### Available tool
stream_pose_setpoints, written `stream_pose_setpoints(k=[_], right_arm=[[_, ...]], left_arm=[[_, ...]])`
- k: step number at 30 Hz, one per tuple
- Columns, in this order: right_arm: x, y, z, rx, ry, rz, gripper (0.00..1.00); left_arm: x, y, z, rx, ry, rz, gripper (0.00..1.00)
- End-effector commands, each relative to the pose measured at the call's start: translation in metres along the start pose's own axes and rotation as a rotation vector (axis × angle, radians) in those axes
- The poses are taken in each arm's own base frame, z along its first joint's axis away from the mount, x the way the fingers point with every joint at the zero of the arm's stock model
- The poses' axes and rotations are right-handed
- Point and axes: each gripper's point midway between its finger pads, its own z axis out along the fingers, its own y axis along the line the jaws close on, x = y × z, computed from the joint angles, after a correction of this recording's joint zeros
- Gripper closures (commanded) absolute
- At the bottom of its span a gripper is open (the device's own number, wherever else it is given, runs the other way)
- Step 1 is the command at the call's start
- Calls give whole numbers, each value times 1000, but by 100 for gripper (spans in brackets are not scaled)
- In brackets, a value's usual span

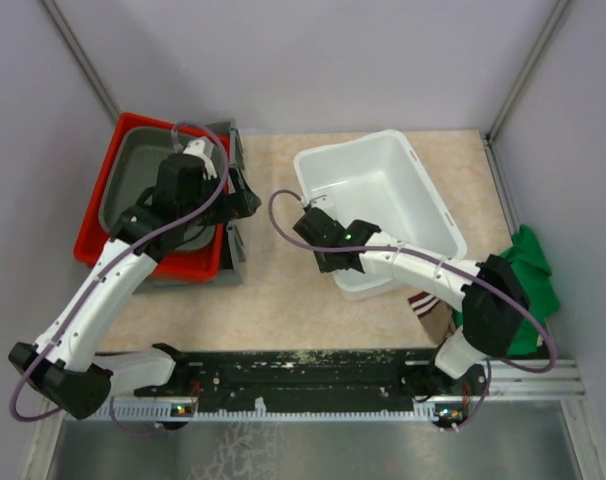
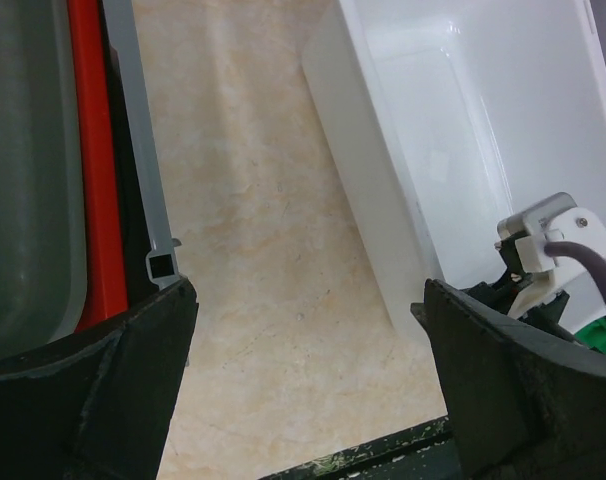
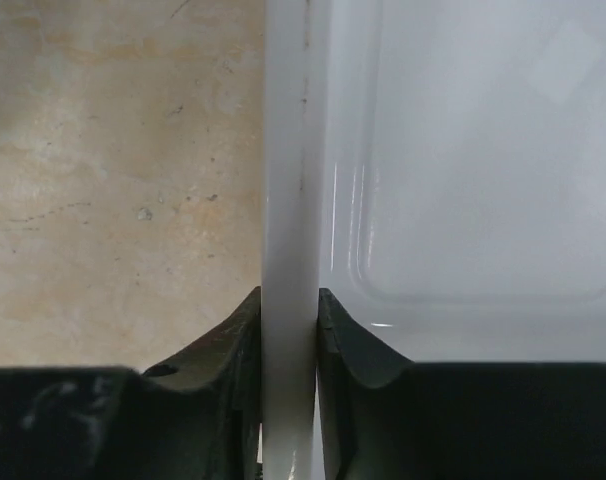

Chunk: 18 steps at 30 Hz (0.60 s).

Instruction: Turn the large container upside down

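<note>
**A:** The white tub (image 1: 383,185) sits open side up, upper right of centre on the worktop (image 1: 273,300). There, the right pincer (image 3: 288,310) is clenched on its left wall, one finger inside, one outside.

**B:** Good bite. For the flip I'd lift that wall first, then roll the wrist so the white tub tips over its far edge. Grip firm, since thin plastic could slip.

**A:** The right arm reaches in from the lower right, elbow bent. And the left pincer (image 2: 305,295)?

**B:** Released, jaws wide, hovering over bare worktop between the red tray (image 1: 98,220) and the white tub.
</note>
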Motion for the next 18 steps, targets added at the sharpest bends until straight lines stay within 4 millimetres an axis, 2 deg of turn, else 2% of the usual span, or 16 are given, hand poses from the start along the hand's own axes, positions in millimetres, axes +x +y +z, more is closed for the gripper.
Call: stream_pose_setpoints(k=[1, 2, 9, 15, 18], right_arm=[[-40, 10, -17, -22, -102, 39, 90], [-47, 11, -24, -29, -113, 44, 100], [-120, 18, -95, -185, -253, 156, 100], [-168, 14, -140, -446, -362, 374, 100], [-188, 21, -159, -546, -412, 423, 100]], left_arm=[[-4, -3, -1, 17, -4, -11, 0], [-5, -4, -2, 21, -7, -10, 0], [-17, -7, -12, 41, -46, -8, 0], [-31, -11, -33, 78, -106, -12, 0], [-37, -12, -43, 92, -135, -14, 0]])
